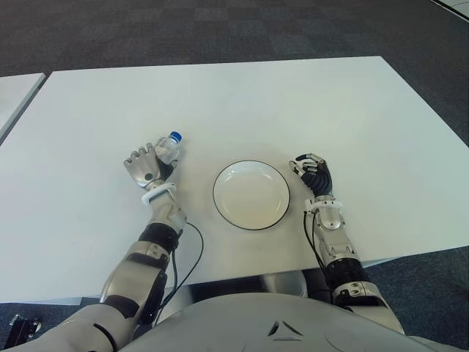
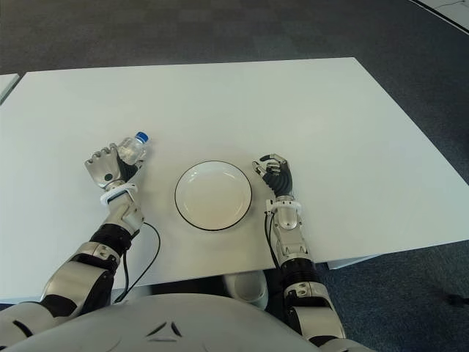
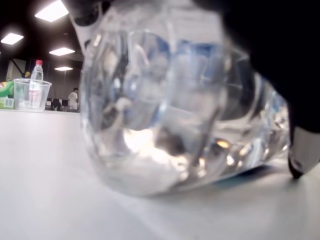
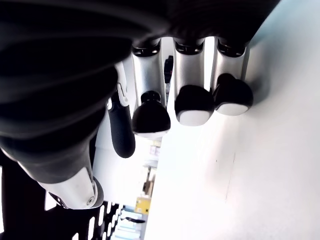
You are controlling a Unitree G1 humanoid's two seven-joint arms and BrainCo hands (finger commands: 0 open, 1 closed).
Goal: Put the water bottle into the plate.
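A clear water bottle (image 1: pixel 168 149) with a blue cap lies tilted in my left hand (image 1: pixel 146 167), whose fingers are closing around it, left of the plate. The left wrist view is filled by the bottle (image 3: pixel 165 100), its body close to the table. The white plate (image 1: pixel 251 194) with a dark rim sits empty on the white table (image 1: pixel 234 103) between my hands. My right hand (image 1: pixel 314 173) shows just right of the plate, fingers curled and holding nothing; the right wrist view shows its curled fingertips (image 4: pixel 190 105) over the table.
The table's front edge runs close to my body, and dark carpet lies beyond its far edge. A second white table edge (image 1: pixel 15 95) shows at the far left.
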